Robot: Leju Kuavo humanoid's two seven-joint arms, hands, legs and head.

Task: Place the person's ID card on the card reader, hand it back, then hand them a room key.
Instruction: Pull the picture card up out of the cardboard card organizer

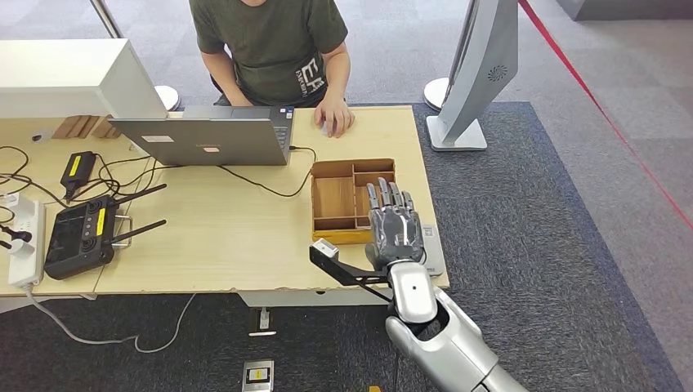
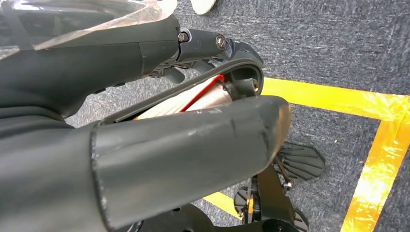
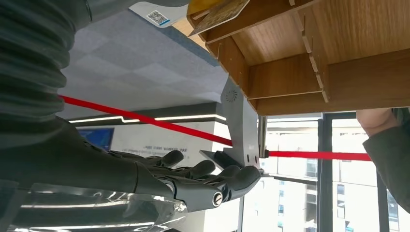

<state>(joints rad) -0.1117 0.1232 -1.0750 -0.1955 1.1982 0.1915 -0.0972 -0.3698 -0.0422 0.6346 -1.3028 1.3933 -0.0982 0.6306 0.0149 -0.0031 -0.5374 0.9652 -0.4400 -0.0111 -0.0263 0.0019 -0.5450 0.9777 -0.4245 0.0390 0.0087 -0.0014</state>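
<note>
While the right hand (image 1: 395,226) hovers open, the card reader (image 1: 431,249) lies beneath it.

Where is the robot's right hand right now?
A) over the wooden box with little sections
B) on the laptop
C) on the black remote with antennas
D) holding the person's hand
A: the right hand hovers, fingers spread, over the near edge of the wooden box, holding nothing.

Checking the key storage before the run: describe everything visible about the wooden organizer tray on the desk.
The wooden tray is a shallow, open-topped box of light brown plywood-like panels, split by slotted dividers into several compartments. It lies flat near the desk's right edge, in front of the person. The right hand, fingers extended, overlaps its near right corner.
</note>
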